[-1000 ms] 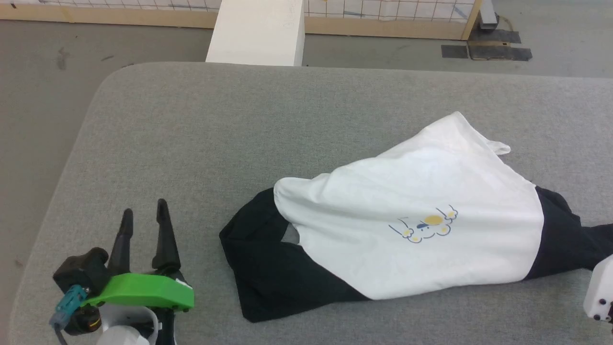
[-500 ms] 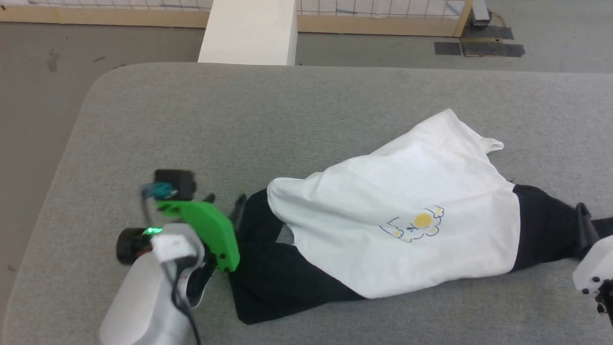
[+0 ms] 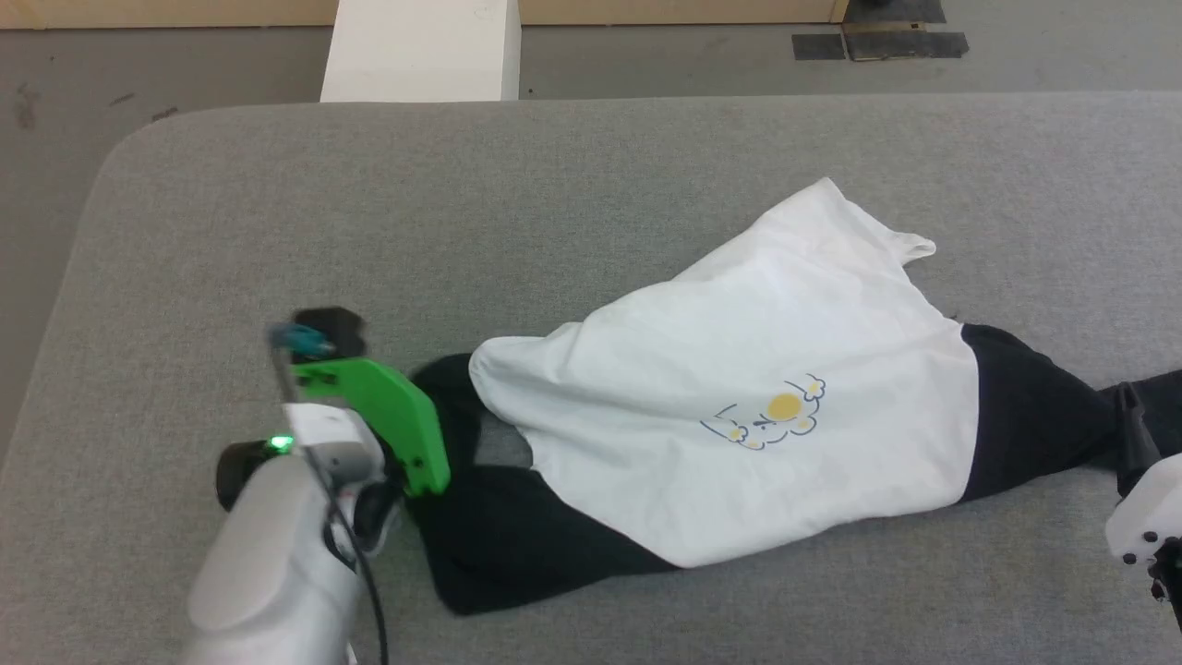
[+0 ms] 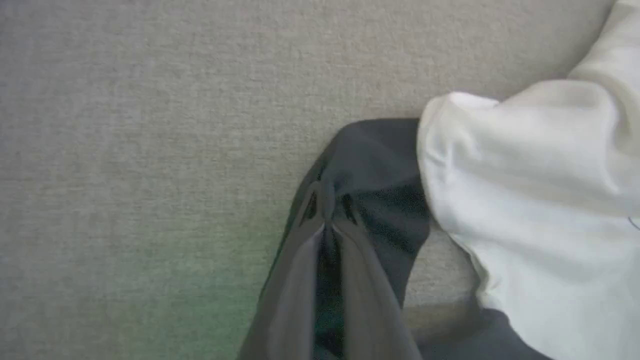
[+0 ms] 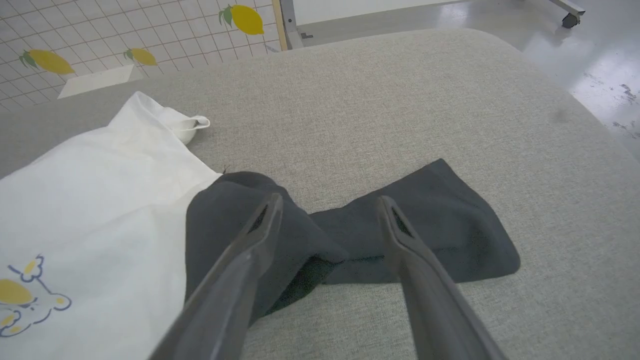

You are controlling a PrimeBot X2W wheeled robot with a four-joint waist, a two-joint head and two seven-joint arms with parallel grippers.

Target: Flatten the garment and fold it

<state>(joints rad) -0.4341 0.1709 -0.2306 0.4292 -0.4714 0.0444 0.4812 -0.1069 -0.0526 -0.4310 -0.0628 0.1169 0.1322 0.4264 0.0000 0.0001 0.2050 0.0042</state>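
Observation:
The garment (image 3: 739, 369), a white T-shirt with black sleeves and a small yellow print, lies crumpled on the grey padded table (image 3: 277, 203). In the left wrist view my left gripper (image 4: 327, 205) is shut on a pinch of the left black sleeve (image 4: 380, 165) beside the white body (image 4: 525, 200). In the head view its green wrist mount (image 3: 388, 416) covers the fingers at that sleeve (image 3: 499, 536). My right gripper (image 5: 330, 202) stands open, its fingers on either side of the other black sleeve (image 5: 450, 235), which is twisted and flat on the table. One of its fingers (image 3: 1131, 425) shows at the right edge.
A white block (image 3: 420, 51) stands on the floor behind the table's far edge, with dark floor mats (image 3: 877, 42) further right. The table's rounded right corner and a shiny floor (image 5: 600, 65) lie beyond the right sleeve. A tiled panel with lemons (image 5: 245, 17) stands behind.
My left gripper has moved from the table's lower left to the garment's left sleeve and shut on it. The right gripper's finger has come into view at the right sleeve. The head camera has shifted.

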